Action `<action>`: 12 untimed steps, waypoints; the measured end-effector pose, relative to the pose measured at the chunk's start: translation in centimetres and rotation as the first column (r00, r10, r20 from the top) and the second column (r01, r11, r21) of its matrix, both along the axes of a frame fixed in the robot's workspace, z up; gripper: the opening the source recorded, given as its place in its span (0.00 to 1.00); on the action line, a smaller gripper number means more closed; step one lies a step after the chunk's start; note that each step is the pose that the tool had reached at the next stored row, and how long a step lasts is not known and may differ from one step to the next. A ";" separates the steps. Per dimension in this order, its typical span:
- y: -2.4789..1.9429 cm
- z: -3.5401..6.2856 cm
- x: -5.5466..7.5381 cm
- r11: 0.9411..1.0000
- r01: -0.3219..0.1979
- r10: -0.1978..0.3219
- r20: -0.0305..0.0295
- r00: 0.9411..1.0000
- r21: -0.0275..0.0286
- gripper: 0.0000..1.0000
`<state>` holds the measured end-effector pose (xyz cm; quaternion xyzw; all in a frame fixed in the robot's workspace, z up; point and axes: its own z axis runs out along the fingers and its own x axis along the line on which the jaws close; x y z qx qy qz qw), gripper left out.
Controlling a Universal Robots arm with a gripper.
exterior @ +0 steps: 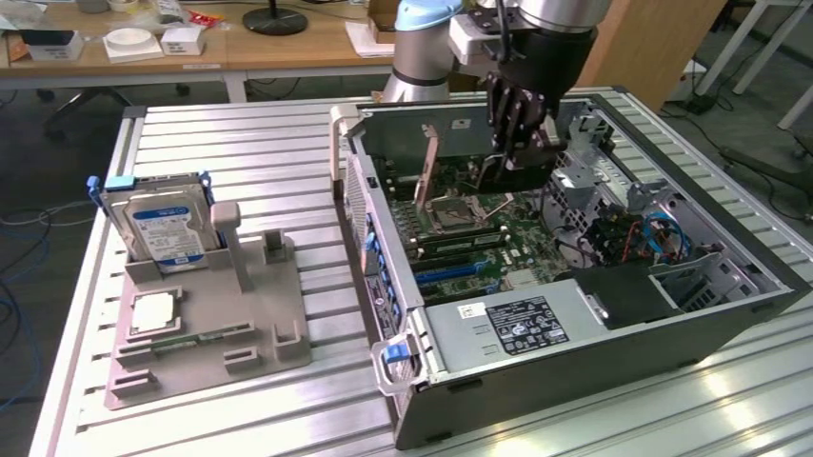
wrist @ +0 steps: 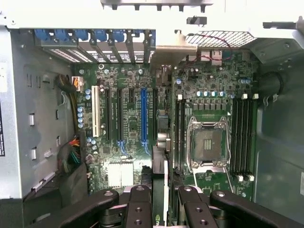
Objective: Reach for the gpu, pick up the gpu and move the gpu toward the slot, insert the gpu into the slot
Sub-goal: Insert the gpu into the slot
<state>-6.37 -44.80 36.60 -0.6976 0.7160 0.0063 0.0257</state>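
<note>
Jaws clamped on gpu edge | arm vertical, wrist down inside case | above motherboard

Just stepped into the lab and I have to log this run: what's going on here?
A robot arm's gripper is inside the open computer case, shut on the gpu, which it holds edge-on above the motherboard near the expansion slots. The card is not seated in a slot. A hard drive stands in a grey holder beside the case, at the exterior view's left.
</note>
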 end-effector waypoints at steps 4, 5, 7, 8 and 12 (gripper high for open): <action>-0.42 -0.18 0.0 1.000 -0.002 0.002 0.000 1.000 0.000 0.26; -0.62 -0.24 0.0 1.000 -0.002 0.002 0.000 1.000 0.000 0.26; -0.83 -0.49 0.0 1.000 -0.002 0.002 0.000 1.000 0.000 0.26; -0.84 -0.66 -0.1 1.000 -0.002 0.002 0.000 1.000 0.000 0.26; -0.84 -1.38 -0.4 1.000 -0.001 0.001 0.000 1.000 0.000 0.26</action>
